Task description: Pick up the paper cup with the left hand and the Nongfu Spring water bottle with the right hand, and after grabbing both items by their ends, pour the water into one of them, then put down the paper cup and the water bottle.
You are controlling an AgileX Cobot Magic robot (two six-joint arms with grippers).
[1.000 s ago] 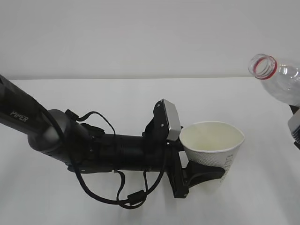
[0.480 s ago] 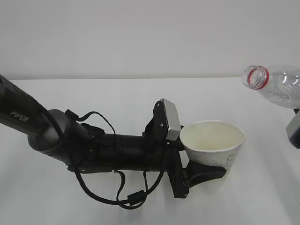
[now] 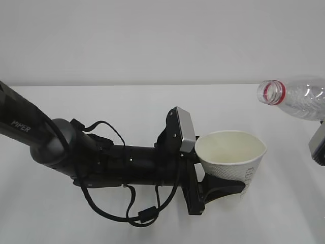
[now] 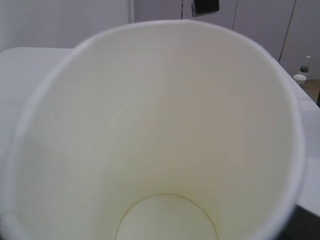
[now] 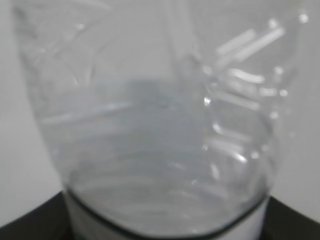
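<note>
A: Status, nearest first?

B: The left hand (image 3: 223, 188) is lowest in the exterior view, reaching in from the left on the black arm (image 3: 30, 133) marked PIPER. Its fingers (image 3: 226, 184) are clamped round the lower part of the paper cup (image 3: 232, 158). Cup is upright, mouth open to the top.

A: Anything in the cup?

B: Left wrist view looks at a slant into the paper cup (image 4: 160, 125): cream wall, round bottom visible. I can't make out any water in it.

A: Bottle?

B: The Nongfu Spring water bottle (image 3: 294, 99) is further back, up and to the right of the cup, well apart from it. It lies nearly on its side, uncapped mouth with the red neck ring (image 3: 277, 93) pointing left toward the cup side. Its body runs off the right edge.

A: Right hand?

B: Only a grey-white block (image 3: 319, 145) shows at the right edge below the bottle. The right wrist view is filled by the clear ribbed bottle wall (image 5: 160, 125), so the right hand is closed on the bottle.

A: Surface?

B: White table (image 3: 101, 101), pale wall (image 3: 152, 35) behind.
</note>
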